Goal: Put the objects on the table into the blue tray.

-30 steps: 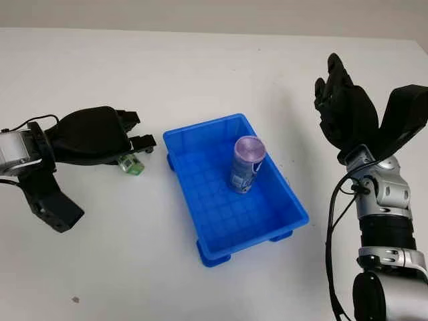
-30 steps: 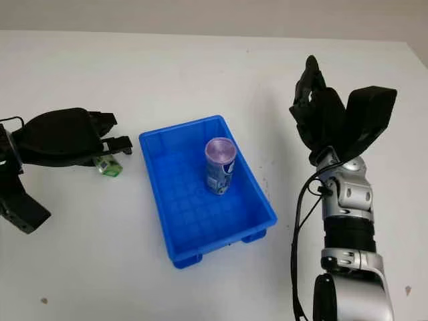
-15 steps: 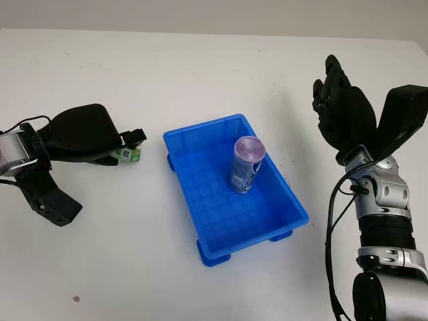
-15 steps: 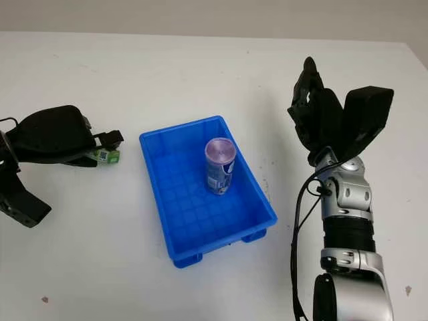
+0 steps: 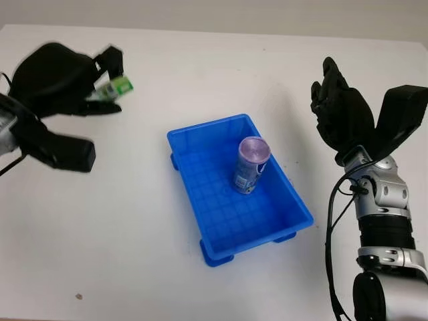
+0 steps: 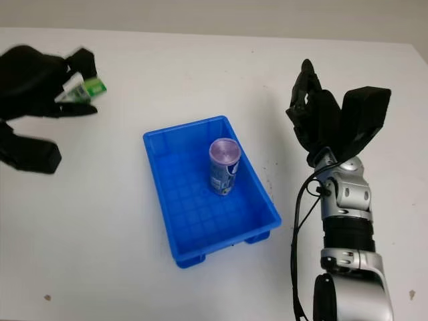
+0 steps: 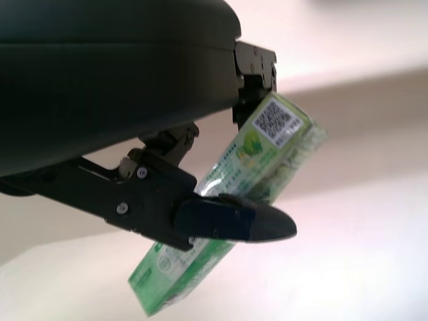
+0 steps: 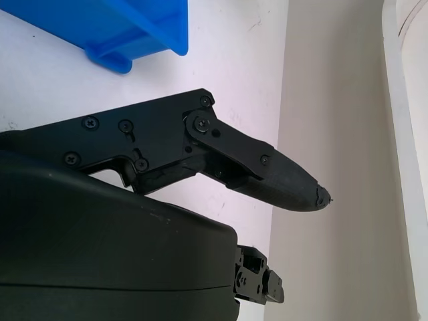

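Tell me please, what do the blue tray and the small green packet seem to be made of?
Blue tray: likely moulded plastic, glossy, with a ribbed grid floor. Green packet, held in the left hand: probably printed card or foil; its QR label looks smooth and shiny.

Left robot hand [image 5: 60,80] raised at far left, fingers clamped shut; right robot hand [image 5: 341,110] open, upright at right

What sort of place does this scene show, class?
Probably a robot test bench: a bare white table, one blue tray holding a can, and the left hand gripping a green packet.
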Controlling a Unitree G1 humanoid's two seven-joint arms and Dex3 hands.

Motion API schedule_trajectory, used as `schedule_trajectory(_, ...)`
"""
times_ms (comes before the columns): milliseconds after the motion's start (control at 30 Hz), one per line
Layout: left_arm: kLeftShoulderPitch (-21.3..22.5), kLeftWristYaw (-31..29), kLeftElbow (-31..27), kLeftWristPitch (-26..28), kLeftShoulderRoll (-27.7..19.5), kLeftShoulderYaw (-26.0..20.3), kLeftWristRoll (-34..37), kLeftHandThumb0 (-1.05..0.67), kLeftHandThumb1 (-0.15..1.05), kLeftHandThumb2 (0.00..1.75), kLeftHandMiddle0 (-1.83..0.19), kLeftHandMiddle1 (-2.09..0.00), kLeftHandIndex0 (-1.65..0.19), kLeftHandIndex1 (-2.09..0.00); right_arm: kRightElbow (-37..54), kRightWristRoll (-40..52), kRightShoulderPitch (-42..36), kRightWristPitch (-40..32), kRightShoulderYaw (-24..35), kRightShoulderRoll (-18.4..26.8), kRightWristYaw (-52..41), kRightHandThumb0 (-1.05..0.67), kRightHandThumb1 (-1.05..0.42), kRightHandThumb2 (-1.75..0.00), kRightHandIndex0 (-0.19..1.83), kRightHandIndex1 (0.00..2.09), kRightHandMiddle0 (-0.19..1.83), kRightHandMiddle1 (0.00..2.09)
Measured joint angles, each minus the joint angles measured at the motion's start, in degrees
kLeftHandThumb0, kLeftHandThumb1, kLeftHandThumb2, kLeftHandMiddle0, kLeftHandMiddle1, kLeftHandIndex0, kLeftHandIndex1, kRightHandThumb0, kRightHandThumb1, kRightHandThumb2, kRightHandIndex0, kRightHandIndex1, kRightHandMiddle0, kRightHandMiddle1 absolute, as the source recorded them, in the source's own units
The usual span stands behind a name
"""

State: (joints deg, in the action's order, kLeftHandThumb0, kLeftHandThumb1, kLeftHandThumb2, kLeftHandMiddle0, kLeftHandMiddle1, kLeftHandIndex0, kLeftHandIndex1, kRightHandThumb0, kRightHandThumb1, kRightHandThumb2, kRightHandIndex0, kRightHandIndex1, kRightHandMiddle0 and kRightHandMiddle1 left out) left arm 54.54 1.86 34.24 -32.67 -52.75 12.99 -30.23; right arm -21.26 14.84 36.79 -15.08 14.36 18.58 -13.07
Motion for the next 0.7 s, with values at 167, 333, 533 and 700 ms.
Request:
schedule_trajectory(167, -2.2, -14.3, -16.6, 11.4, 5.5, -6.7, 17.5, -0.47, 1.05, 0.37, -0.96, -2.09, -0.56, -2.09, 0.0, -0.1, 0.0, 0.1, -0.1, 0.0, -0.2, -0.65, -1.05, -0.84, -0.19, 0.00, -0.19, 0.00)
schedule_trajectory(333, -5.6, -22.5, -28.7, 25.3, 10.1, -9.3, 26.5, -0.47, 1.05, 0.38, -0.99, -2.09, -0.64, -2.09, 0.0, -0.5, 0.0, 0.1, -0.2, -0.1, 0.2, -0.66, -1.05, -0.84, -0.19, 0.00, -0.19, 0.00)
schedule_trajectory(533, -6.5, -29.0, -39.1, 43.1, 13.0, -11.8, 35.2, -0.47, 1.05, 0.37, -0.98, -2.09, -0.64, -2.09, 1.0, -0.5, -0.5, 0.1, -0.4, -0.6, 0.9, -0.65, -1.05, -0.84, -0.19, 0.00, -0.19, 0.00)
schedule_trajectory(700, -8.0, -30.4, -48.9, 62.5, 14.0, -11.7, 38.5, -0.42, 1.05, 0.39, -0.96, -2.09, -0.66, -2.09, 1.3, -0.6, -1.0, 0.1, -0.4, -1.1, 1.6, -0.65, -1.05, -0.84, -0.19, 0.00, -0.19, 0.00)
